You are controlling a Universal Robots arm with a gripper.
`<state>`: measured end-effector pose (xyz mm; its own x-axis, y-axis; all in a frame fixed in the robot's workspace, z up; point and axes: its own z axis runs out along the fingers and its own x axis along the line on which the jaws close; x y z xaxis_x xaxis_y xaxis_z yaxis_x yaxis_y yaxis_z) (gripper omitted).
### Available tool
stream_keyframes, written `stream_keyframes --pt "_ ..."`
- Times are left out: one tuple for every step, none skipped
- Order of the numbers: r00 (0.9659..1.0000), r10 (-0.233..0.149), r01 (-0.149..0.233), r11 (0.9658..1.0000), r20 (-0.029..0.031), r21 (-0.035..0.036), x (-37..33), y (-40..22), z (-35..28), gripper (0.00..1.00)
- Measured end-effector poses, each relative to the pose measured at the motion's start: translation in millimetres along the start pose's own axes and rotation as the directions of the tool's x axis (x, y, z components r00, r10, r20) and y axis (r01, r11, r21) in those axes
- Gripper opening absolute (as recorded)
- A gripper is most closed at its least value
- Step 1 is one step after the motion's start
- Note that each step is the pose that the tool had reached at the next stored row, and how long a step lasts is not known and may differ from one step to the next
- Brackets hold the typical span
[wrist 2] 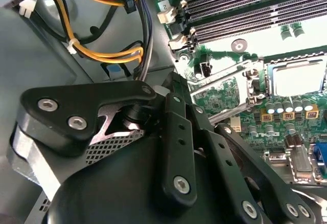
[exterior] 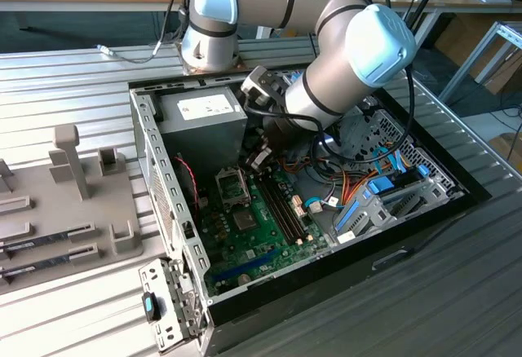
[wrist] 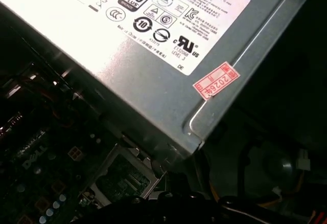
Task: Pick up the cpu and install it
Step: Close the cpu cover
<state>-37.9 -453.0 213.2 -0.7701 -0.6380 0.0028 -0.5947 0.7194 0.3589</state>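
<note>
Steel slats of the counter (exterior: 424, 308) run across the near edge of the exterior view. On them lies an open computer case (exterior: 152, 157), its side panel off. On the exterior view's left, a grey plastic fixture (exterior: 81, 210) rests just beside the case.

Inside the case, a green motherboard (exterior: 253, 247) covers the floor. 4 long black memory slots (exterior: 284, 209) run across it. Beyond the slots, towards the exterior view's right, a bundle of orange, blue and black cables (exterior: 359, 186) loops near a metal drive cage (exterior: 400, 198).

Further in is the processor socket (exterior: 231, 186). In the second wrist view its hinged metal frame (wrist 2: 225, 81) is tilted up and open. A pale, glare-lit square lying flat in the socket looks to be the cpu (wrist 2: 299, 78), though the glare leaves this uncertain.

The pincer (exterior: 259, 157) hangs low inside the case, just beside the socket and close to the power-supply box (exterior: 204, 116). It is clenched, grasping nothing.

Behind it, the silver arm (exterior: 342, 55) bends down from its base at the far edge of the case.
</note>
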Motion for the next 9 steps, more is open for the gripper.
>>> stream_keyframes --pt "1.0000 0.000 0.000 1.0000 -0.0001 -0.0013 0.0 -0.4 0.7 0.11" --pt "1.0000 0.000 0.000 1.0000 0.0011 -0.0039 0.0 -0.9 2.2 0.11" --pt "1.0000 0.000 0.000 1.0000 0.0018 -0.0056 -0.1 -1.5 3.7 0.11" --pt "1.0000 -0.001 0.001 1.0000 0.0022 -0.0066 -0.1 -1.9 4.7 0.11" --pt "1.0000 -0.001 0.001 1.0000 0.0027 -0.0074 0.0 -2.2 5.6 0.11" --pt "1.0000 -0.001 0.001 1.0000 0.0038 -0.0090 0.0 -2.8 7.0 0.11" --pt "1.0000 -0.001 0.002 1.0000 0.0044 -0.0099 0.0 -3.1 7.7 0.11" --pt "1.0000 -0.002 0.002 0.9999 0.0059 -0.0118 -0.1 -3.6 9.0 0.11" --pt "1.0000 -0.003 0.003 0.9999 0.0076 -0.0141 0.0 -3.8 9.5 0.11"
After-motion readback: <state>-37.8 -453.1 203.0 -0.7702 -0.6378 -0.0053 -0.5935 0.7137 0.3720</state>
